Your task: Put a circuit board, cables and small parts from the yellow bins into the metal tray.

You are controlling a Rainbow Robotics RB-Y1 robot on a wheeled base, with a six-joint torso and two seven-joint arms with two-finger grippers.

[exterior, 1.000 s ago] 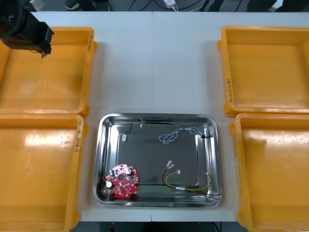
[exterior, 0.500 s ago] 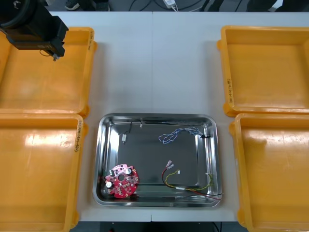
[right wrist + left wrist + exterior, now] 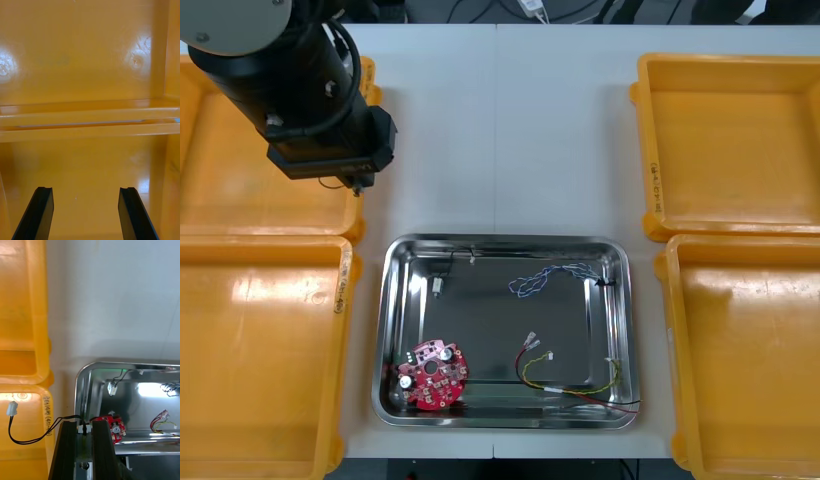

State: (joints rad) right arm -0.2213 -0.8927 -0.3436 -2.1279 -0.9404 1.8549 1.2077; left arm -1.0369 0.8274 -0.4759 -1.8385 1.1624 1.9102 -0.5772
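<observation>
My left gripper point(image 3: 357, 184) hangs over the right rim of the far left yellow bin point(image 3: 240, 150), just beyond the metal tray point(image 3: 505, 240). In the left wrist view, the left gripper point(image 3: 84, 426) is shut on a black cable point(image 3: 32, 437) that loops out to a white plug. The tray point(image 3: 80, 378) holds a round red circuit board point(image 3: 434, 375), a blue and white cable point(image 3: 550, 278), a red and yellow cable point(image 3: 565, 378) and another black cable point(image 3: 443, 270). My right gripper point(image 3: 84, 193) stands open over a yellow bin floor point(image 3: 86, 165), nothing between its fingers.
Two yellow bins stand at each side: near left point(image 3: 255, 350), far right point(image 3: 730, 140), near right point(image 3: 750, 350). Bare white table point(image 3: 500, 130) lies between the far bins. In the right wrist view, two bin rims point(image 3: 86, 116) meet ahead of the fingers.
My left arm has swung from the far left bin's back corner to the right and nearer, now reaching that bin's right rim close to the tray.
</observation>
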